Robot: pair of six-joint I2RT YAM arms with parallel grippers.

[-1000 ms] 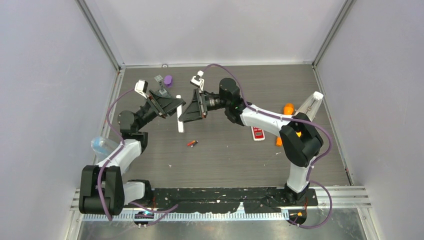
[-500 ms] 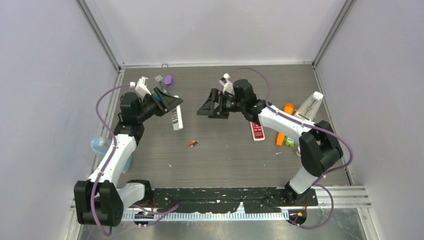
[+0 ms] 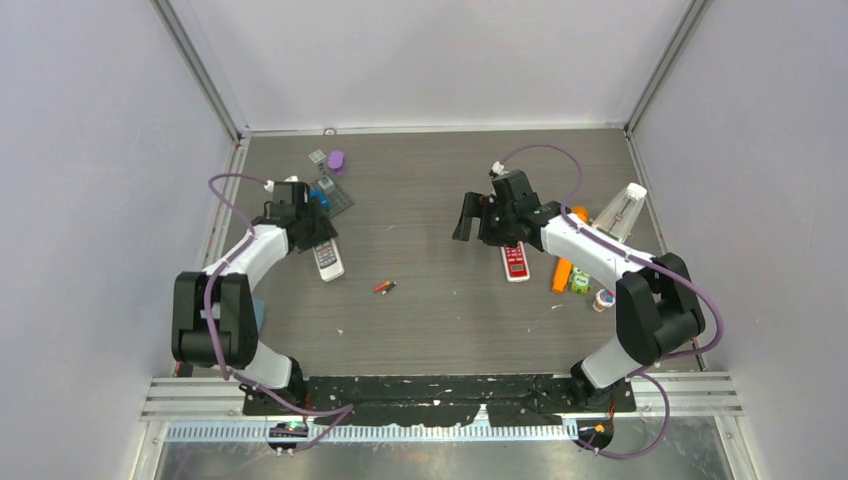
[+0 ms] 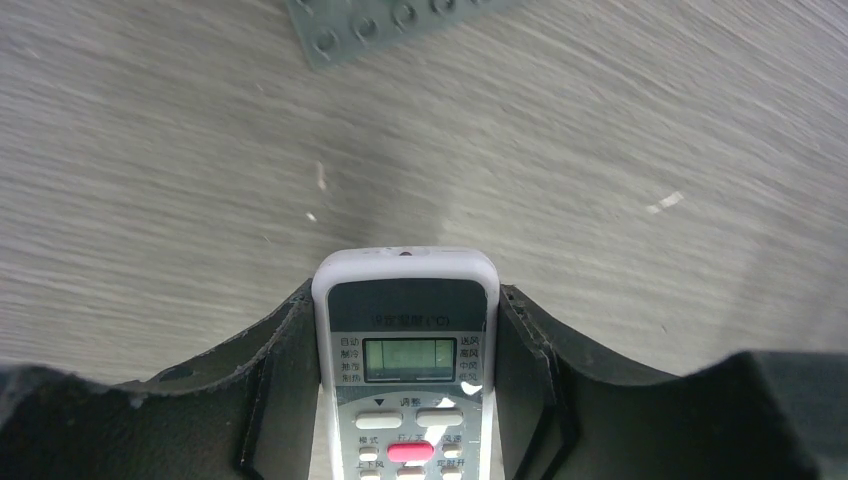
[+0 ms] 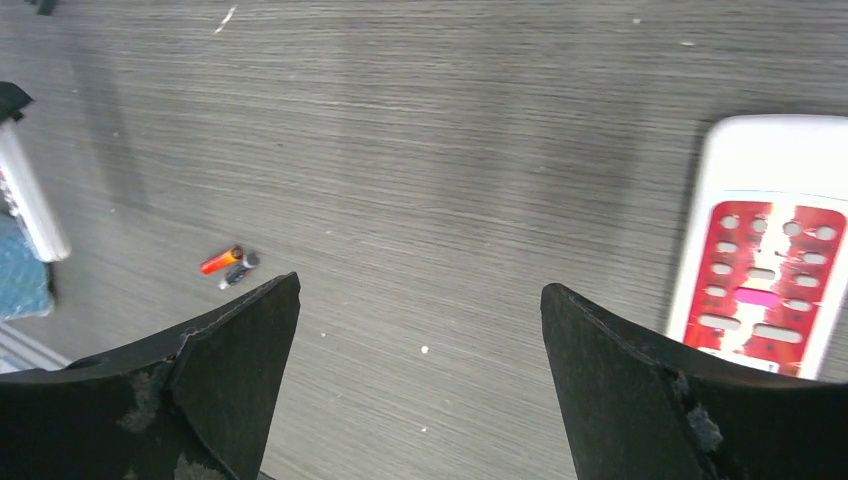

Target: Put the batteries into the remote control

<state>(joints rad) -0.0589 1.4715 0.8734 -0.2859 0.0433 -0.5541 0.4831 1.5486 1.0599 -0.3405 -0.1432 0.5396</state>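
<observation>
A white remote control (image 4: 405, 370) with a small screen and a pink button sits face up between my left gripper's (image 4: 405, 305) fingers, which are shut on its sides. In the top view this remote (image 3: 328, 260) lies low over the table at the left, in front of the left gripper (image 3: 318, 238). Two batteries (image 3: 384, 287), one red-orange and one dark, lie together mid-table; they also show in the right wrist view (image 5: 228, 265). My right gripper (image 3: 468, 218) is open and empty (image 5: 420, 300), hovering above bare table right of the batteries.
A red-faced white remote (image 3: 515, 262) lies just right of my right gripper (image 5: 765, 290). A grey studded plate (image 3: 336, 197), a purple piece (image 3: 336, 160) and a grey block (image 3: 317, 157) sit back left. Orange, green and clear items (image 3: 575, 250) crowd the right side.
Both arms have drawn apart. The left arm pulled back left with the white remote, now face up and lower. The right gripper let go of it and moved right, open.
</observation>
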